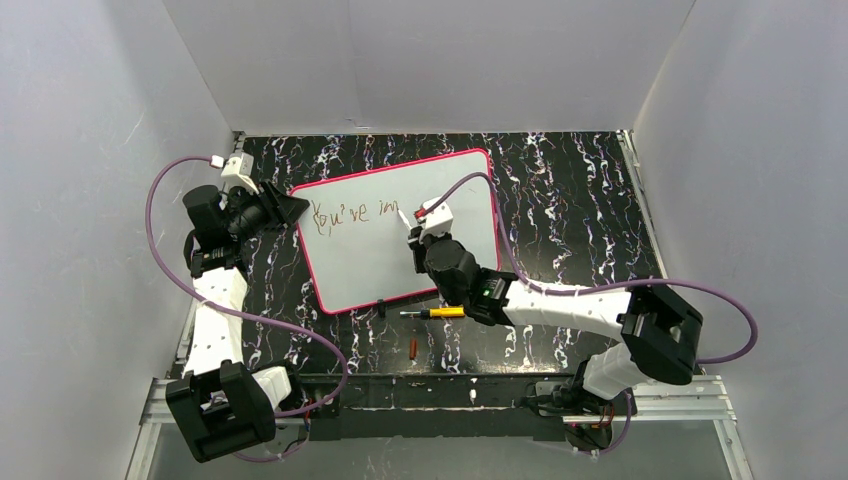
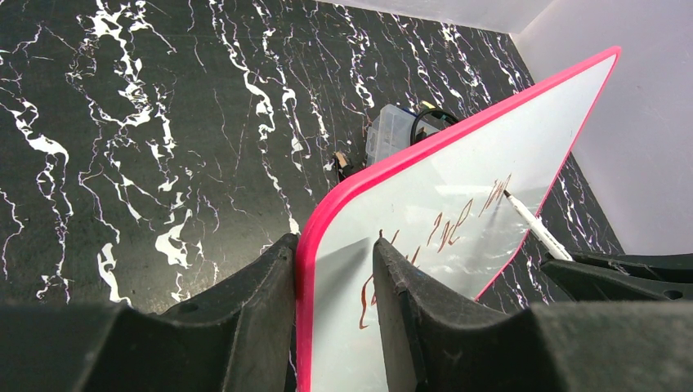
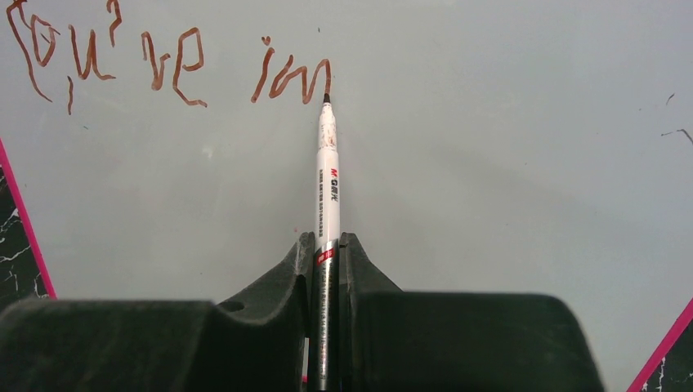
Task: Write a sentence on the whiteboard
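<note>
We find the large flat white pink-rimmed whiteboard on the black white-veined marble-patterned desk, left of its middle and set askew. The black two-finger left gripper sits at the board's left corner, one finger on each side of the rim. The reddish-brown handwritten sentence runs along the board's far part, starting near that corner. The black right gripper, over the board's middle, clamps a slim white plastic marker whose tip touches the last word's end. Just before the board's near edge lies a yellow-handled screwdriver, right of a small black clip. A small red cap lies nearer the arm bases.
</note>
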You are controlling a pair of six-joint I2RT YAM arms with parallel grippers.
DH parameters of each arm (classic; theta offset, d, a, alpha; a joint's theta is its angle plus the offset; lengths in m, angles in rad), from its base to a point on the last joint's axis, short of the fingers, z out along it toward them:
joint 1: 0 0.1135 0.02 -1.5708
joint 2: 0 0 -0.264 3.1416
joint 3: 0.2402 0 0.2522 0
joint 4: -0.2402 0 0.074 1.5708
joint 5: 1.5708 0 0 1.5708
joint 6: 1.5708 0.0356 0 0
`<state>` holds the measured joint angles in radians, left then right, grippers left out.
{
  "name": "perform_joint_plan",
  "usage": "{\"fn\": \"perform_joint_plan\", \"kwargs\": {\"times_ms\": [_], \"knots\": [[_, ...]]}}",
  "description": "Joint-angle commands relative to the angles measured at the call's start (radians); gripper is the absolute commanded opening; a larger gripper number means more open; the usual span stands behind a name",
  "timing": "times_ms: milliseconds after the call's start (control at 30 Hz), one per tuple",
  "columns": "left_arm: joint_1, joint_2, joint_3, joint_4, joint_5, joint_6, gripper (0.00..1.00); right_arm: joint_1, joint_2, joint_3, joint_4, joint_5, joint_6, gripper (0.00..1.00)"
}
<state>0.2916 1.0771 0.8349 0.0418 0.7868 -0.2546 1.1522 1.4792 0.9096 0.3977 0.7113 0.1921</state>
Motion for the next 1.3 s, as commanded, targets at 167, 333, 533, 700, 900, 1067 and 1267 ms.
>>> {"fn": "perform_joint_plan", "kwargs": {"times_ms": [167,333,533,700,900,1067,1267], "knots": [[-0.006,-0.031,0.002,0.003,0.042,0.003,0.36,0.001,-0.062,-0.002,0.004,0.006,-0.009,0.01],[-0.005,-0.029,0.003,0.003,0.042,0.002,0.36,0.013,-0.061,0.034,0.006,0.032,-0.044,0.01],[-0.006,-0.030,0.003,0.003,0.042,0.003,0.36,0.014,-0.030,0.065,0.020,0.067,-0.077,0.01],[-0.006,-0.030,0.003,0.003,0.042,0.002,0.36,0.009,-0.002,0.088,0.029,0.074,-0.101,0.01],[-0.006,-0.032,0.003,0.003,0.042,0.003,0.36,0.005,0.019,0.103,0.007,0.075,-0.093,0.01],[-0.006,-0.034,0.001,0.003,0.042,0.003,0.36,0.004,0.013,0.083,-0.035,0.077,-0.065,0.01],[-0.006,-0.034,0.001,0.005,0.042,0.003,0.36,0.008,-0.022,0.026,-0.074,0.042,-0.007,0.01]]}}
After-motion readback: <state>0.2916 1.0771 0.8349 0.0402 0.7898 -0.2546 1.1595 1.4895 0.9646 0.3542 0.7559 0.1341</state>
